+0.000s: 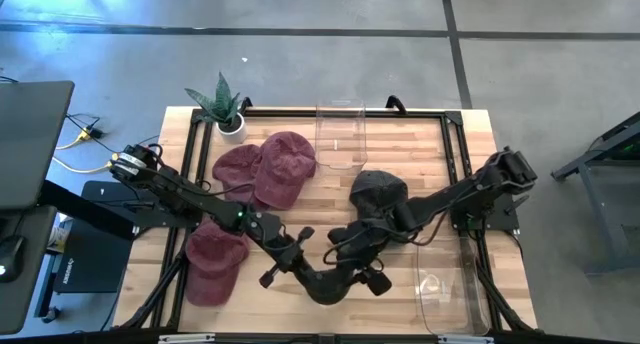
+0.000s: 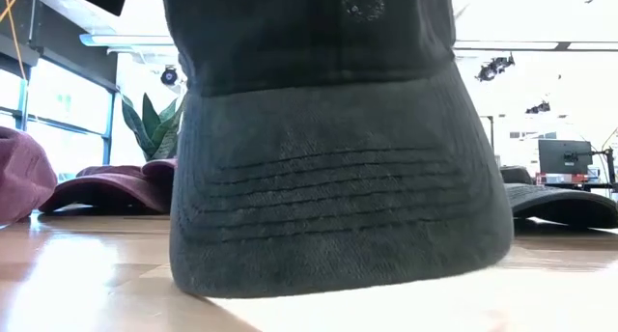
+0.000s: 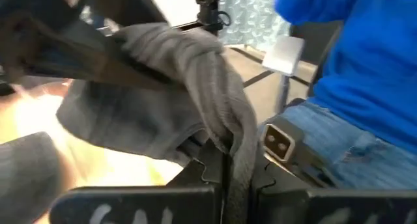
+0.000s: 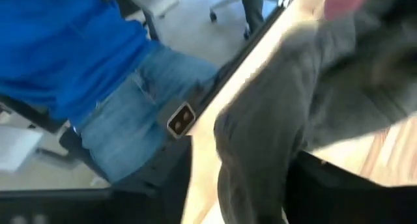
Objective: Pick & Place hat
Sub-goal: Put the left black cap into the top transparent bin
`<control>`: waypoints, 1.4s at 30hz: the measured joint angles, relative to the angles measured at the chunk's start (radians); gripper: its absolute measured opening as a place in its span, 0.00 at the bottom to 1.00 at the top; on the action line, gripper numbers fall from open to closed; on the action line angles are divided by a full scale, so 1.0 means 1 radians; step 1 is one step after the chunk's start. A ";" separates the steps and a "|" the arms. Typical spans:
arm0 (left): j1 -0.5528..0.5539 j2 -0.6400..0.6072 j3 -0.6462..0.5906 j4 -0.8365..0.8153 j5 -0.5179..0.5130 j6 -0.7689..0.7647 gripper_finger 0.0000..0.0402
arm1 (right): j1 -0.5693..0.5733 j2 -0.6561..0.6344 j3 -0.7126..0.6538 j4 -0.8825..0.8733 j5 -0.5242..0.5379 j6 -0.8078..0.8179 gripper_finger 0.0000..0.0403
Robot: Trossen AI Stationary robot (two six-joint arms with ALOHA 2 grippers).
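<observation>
A dark grey cap [image 1: 328, 282] sits near the table's near edge, between my two grippers. It fills the low view [image 2: 338, 178], brim downward, its lower edge at the tabletop. My left gripper [image 1: 290, 262] is at the cap's left side and is shut on it. My right gripper [image 1: 366, 274] is at its right side and is partly open. A second dark cap [image 1: 378, 189] rests on the table farther back. My left gripper pinches a bunched fold of the cap's cloth [image 3: 229, 155] between its two fingers, coming slantwise from the table's left. The cloth rises from the fingers in a thick roll. My right gripper has the cap's cloth [image 4: 257, 172] running down between its fingers, coming from the table's right. Which part of the cap that is does not show.
Two maroon caps [image 1: 265, 169] lie at the far left and another [image 1: 215, 262] at the near left. One clear bin [image 1: 342, 134] stands at the far edge and a second [image 1: 445, 284] at the near right. A potted plant [image 1: 225, 109] is in the far-left corner. A person in blue [image 3: 365, 68] sits beyond the near edge.
</observation>
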 joint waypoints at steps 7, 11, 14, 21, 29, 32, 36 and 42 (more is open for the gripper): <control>0.000 -0.011 -0.001 -0.012 -0.009 0.000 0.01 | 0.000 0.005 0.001 -0.026 -0.126 -0.023 0.59; 0.000 -0.042 -0.001 -0.029 0.095 -0.005 0.01 | 0.000 -0.004 0.001 -0.117 -0.205 0.009 0.58; 0.000 -0.045 -0.002 -0.034 0.108 -0.005 0.01 | 0.001 -0.004 0.001 -0.128 -0.186 0.018 0.58; 0.000 -0.048 -0.002 -0.025 0.098 0.002 0.01 | 0.001 0.012 0.001 -0.120 -0.039 -0.089 0.59; 0.000 -0.048 -0.002 -0.021 0.095 0.023 0.01 | 0.001 0.071 0.001 -0.145 -0.071 -0.178 0.59; 0.001 -0.048 -0.002 -0.037 0.105 0.018 0.01 | 0.001 0.068 0.002 -0.198 -0.097 -0.130 0.59; 0.001 -0.048 -0.002 -0.052 0.110 0.018 0.01 | 0.019 0.065 0.003 -0.241 -0.102 -0.067 0.59; 0.001 -0.048 -0.002 -0.056 0.110 0.018 0.01 | 0.027 0.065 0.001 -0.203 -0.021 -0.084 0.59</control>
